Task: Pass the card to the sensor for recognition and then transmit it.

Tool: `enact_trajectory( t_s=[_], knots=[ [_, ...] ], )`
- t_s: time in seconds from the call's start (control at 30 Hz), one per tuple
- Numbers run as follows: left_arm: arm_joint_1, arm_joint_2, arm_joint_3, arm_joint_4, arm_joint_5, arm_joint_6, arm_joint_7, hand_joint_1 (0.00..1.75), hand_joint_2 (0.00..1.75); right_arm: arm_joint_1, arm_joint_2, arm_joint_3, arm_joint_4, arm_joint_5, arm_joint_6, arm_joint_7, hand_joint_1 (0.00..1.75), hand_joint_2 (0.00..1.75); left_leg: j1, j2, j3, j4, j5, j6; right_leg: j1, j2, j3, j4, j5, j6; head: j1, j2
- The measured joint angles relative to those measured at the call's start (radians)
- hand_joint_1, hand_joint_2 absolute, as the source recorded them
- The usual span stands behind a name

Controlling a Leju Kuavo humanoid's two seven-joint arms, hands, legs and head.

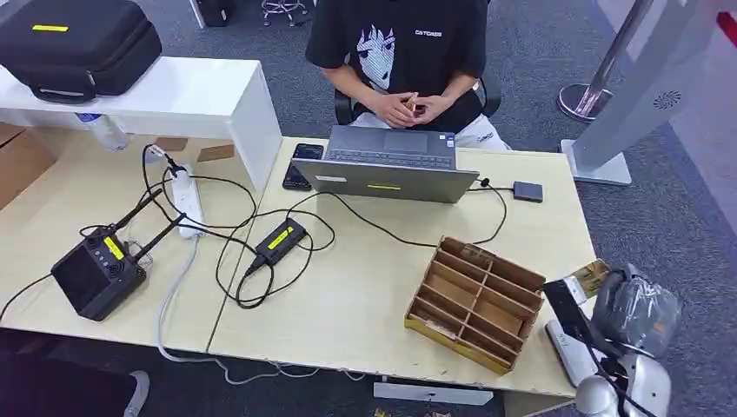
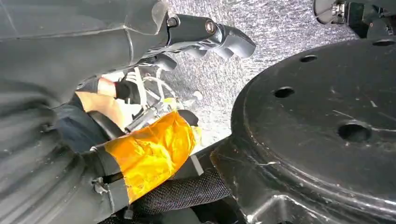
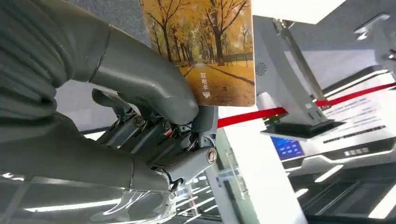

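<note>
One hand, the right hand [image 3: 154,140], is clamping the card [image 3: 210,46] upright beyond the desk's [image 1: 365,295] right edge; the left hand's [image 2: 205,39] fingers are open and empty.

Ahead of you: pale wooden worktop [image 1: 365,295]. Open laptop [image 1: 387,165] at far edge, person [image 1: 400,52] seated behind it, hands clasped. Phone [image 1: 302,165] just left of laptop. Wooden divider tray [image 1: 474,300] near right front. Black box with antennas [image 1: 97,274] at left; white power strip [image 1: 186,198] and tangled black cables [image 1: 252,252] between. Black case [image 1: 78,43] on white shelf [image 1: 191,100].
</note>
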State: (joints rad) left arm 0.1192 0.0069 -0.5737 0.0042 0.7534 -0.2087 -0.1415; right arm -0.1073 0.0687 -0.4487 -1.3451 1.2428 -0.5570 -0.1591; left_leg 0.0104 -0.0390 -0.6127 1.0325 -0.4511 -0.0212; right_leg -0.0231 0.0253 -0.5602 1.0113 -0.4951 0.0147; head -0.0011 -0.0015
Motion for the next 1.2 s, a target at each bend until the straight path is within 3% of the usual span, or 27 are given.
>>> enact_trajectory(
  t_s=[0.4,0.6,0.77,1.2],
  knots=[
    [0.0,-0.002,-0.001,0.002,0.011,0.0,0.0,0.0,1.75,0.011,0.039,-0.04,-0.052,-0.002,0.002,-0.002,1.75,1.75,0.0,0.002,0.0,0.0,0.0,0.0,0.0,0.001,0.0,0.0,0.0,0.0,0.0,0.0],
    [0.0,-0.002,-0.002,0.002,0.02,0.0,0.0,0.0,1.75,0.011,0.04,-0.049,-0.052,0.054,0.003,0.042,1.75,1.75,0.0,0.002,0.0,0.0,0.0,0.0,0.0,0.001,0.0,0.0,0.0,0.0,0.0,0.0],
    [0.0,-0.003,-0.004,0.002,0.028,0.0,0.001,0.0,1.75,0.011,0.04,-0.054,-0.038,0.147,0.052,0.111,1.75,1.75,0.0,0.002,0.0,0.0,0.0,0.0,0.0,0.001,0.0,0.0,0.0,0.0,0.0,0.0],
    [0.0,-0.003,-0.013,0.003,0.05,0.0,0.003,0.0,1.75,0.008,0.034,-0.051,0.031,0.219,0.166,0.173,1.75,1.75,0.0,0.002,0.0,0.0,0.0,0.0,0.0,0.001,0.0,0.0,0.0,0.0,0.0,0.0]
  ],
)
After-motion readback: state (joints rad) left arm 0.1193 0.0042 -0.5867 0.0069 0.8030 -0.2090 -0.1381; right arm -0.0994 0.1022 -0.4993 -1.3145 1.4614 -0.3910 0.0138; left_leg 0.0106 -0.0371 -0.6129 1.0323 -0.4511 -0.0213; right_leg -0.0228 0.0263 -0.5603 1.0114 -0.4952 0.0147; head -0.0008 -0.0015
